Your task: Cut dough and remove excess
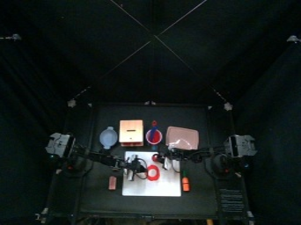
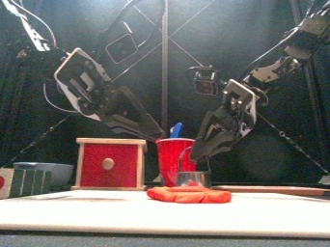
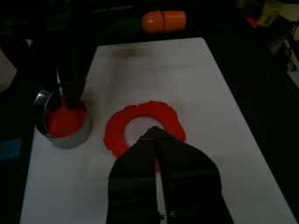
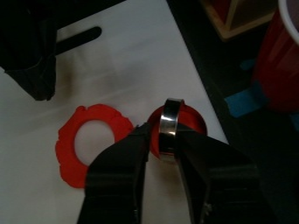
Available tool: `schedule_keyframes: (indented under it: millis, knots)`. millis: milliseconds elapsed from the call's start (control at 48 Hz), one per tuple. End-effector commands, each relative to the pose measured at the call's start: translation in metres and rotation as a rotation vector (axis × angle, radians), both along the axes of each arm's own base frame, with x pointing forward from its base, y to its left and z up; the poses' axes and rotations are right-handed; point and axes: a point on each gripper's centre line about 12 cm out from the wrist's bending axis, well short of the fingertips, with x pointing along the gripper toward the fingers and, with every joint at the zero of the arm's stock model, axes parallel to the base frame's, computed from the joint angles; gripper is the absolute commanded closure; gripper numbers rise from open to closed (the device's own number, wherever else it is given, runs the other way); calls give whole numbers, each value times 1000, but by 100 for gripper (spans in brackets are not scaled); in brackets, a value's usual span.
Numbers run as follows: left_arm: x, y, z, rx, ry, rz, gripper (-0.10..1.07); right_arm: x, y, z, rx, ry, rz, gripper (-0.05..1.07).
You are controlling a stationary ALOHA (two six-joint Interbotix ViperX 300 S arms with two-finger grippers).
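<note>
Red soft dough ring (image 3: 146, 127) lies on your white square board (image 3: 233, 131); at its far side your right gripper (image 4: 163, 149) pinches a round metal cutter (image 4: 170, 128), while your left gripper (image 3: 156, 136) hovers closed.

Both arms reached in over the table's middle, the left arm (image 2: 96, 92) sloping down from the left, the right arm (image 2: 245, 101) from the right. The left gripper (image 3: 153, 133) hung low with its jaws closed together, holding nothing. The right gripper (image 4: 170, 138) pointed down too, its jaws clamped on a metal ring (image 4: 170, 122)
</note>
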Motion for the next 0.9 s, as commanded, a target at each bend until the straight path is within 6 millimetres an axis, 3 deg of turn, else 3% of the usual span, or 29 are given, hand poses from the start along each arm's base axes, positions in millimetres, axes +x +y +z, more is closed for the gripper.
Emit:
schedule_keyframes:
  millis: [0, 167, 333, 875]
  knots:
    - [0, 0, 21, -13, -66, 2, 69, 0, -1, 20, 1, -44, 0, 17]
    - [-11, 3, 39, -36, -131, 17, 70, -5, -5, 32, 0, -49, -4, 6]
    - [-26, 6, 47, -56, -163, 35, 70, -8, -12, 39, 6, -29, -13, 6]
    - [-61, 16, 52, -79, -219, 67, 70, -1, -19, 34, -7, 12, -10, 6]
